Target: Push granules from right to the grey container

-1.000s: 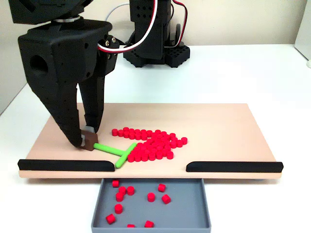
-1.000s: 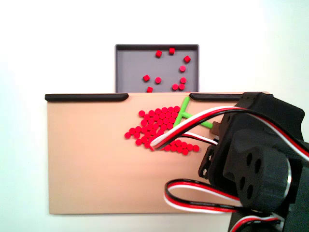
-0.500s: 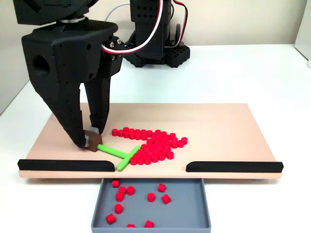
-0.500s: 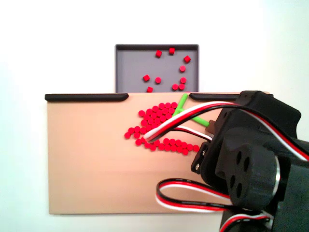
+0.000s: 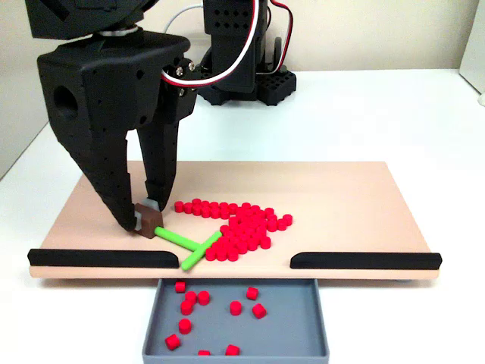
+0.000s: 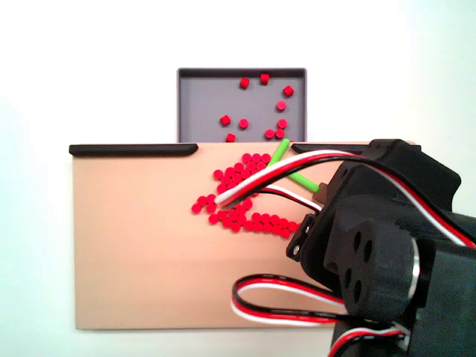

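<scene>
Since a second ago the black two-finger gripper point(image 5: 148, 220) has slid to the robot's left, clamped on the green T-shaped stick point(image 5: 187, 243), nudging the red cylindrical granules point(image 5: 241, 225) toward the gap over the shallow grey container point(image 5: 314, 318). About ten are in; most remain on the tan board point(image 5: 348, 197). In the other fixed view the arm hides the grip; the pile point(image 6: 238, 195) sits near the tray point(image 6: 201, 104).

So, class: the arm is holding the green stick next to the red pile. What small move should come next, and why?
Probably sweep the green T-shaped stick toward the gap between the black strips, since most granules sit on the tan board just behind the grey container.
</scene>
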`<state>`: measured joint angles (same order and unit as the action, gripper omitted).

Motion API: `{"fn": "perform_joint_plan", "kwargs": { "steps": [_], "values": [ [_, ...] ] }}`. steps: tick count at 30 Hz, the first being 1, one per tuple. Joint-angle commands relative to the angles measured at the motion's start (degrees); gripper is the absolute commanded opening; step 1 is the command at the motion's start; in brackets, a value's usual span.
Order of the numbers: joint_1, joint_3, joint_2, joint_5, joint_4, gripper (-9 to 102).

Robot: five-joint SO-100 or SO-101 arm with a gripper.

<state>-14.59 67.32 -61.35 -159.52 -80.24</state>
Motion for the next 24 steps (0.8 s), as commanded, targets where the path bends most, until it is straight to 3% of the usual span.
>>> {"fn": "perform_joint_plan", "kwargs": {
  "steps": [1, 24],
  "values": [
    [0.6, -1.9, -1.5, 1.2, 0.0, 0],
    [1.3, -1.9, -1.4, 11.8, 0.0, 0]
  ]
}}
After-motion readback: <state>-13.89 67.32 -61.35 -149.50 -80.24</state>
